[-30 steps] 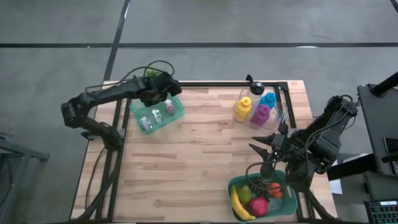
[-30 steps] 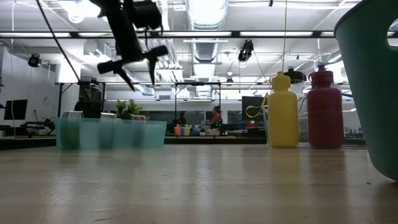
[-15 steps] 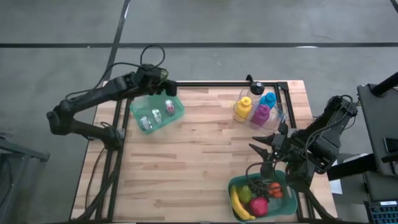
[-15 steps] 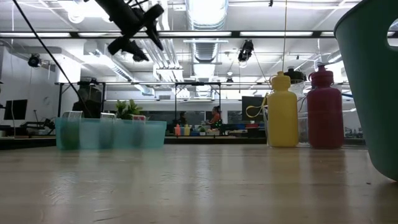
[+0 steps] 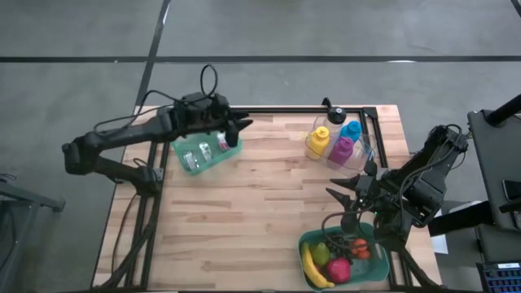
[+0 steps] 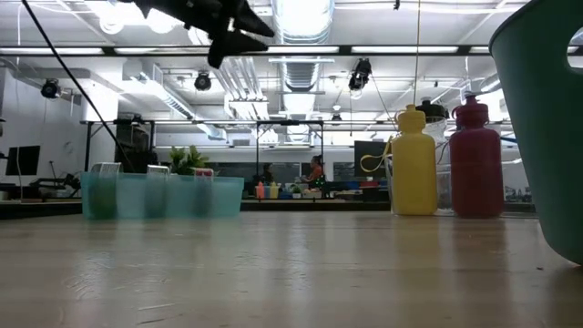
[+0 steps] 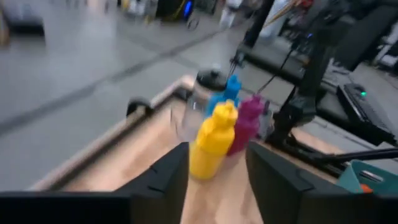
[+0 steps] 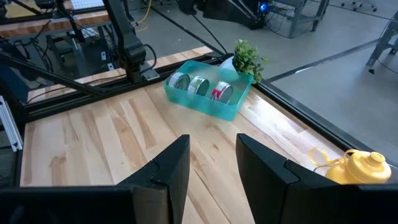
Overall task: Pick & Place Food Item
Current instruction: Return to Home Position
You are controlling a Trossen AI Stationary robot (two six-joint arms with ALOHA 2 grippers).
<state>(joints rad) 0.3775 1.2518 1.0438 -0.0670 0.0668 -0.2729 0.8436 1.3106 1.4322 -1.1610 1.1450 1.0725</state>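
left claw (image 5: 238, 125) empty, partly open, over the blue bin (image 5: 181, 159) at the bench's far-left corner: retract high, clear of its rim; right claw (image 5: 346, 190) idle, partly open, near-right.

Cans (image 8: 200, 86) in bin (image 8: 214, 107), left of bottles (image 5: 334, 142)

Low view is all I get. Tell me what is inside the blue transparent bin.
Observer: The blue transparent bin holds three tuna cans in a row. The red tuna can is at the plant end.
Operator: Report the left claw.
Observer: The left claw is open and empty, above the bin's edge on the side toward the bottles.
Operator: Now the right claw.
Observer: The right claw is open and empty, over the table next to the green basket, which holds fruit.
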